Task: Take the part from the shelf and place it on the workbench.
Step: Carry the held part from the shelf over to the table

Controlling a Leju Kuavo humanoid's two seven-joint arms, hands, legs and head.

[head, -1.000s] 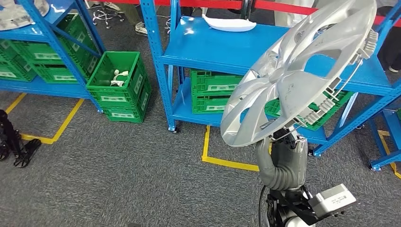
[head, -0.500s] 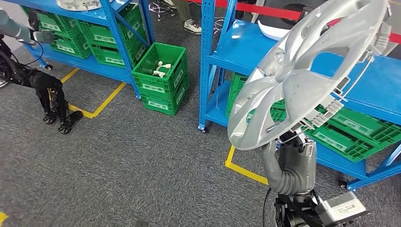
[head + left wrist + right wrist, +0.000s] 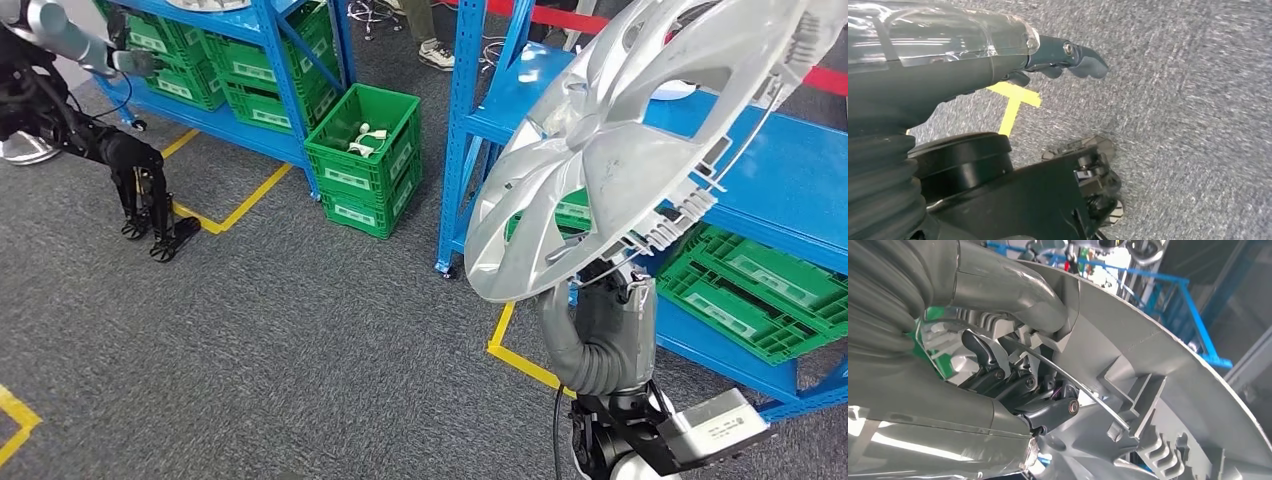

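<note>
One hubcap (image 3: pixel 640 140) is gripped at its rim by the right hand (image 3: pixel 600 330), held high. Over the last second the whole view has shifted slightly across the blue shelves (image 3: pixel 480 130), so a turn to the left is judged underway. The hanging left hand (image 3: pixel 1068 55) is not clenched.

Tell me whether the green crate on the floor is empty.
Not empty. The head view shows small white parts lying inside the crate, which sits stacked on another green crate.

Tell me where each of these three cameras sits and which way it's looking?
Head view: high on the robot, looking forward and down at blue shelves; the right hand lifts a silver wheel cover.
Left wrist view: behind the hanging left hand, facing grey carpet.
Right wrist view: behind the right hand, facing the wheel cover's ribbed back.
Shared: head and right wrist views both show that hand gripping the cover.
</note>
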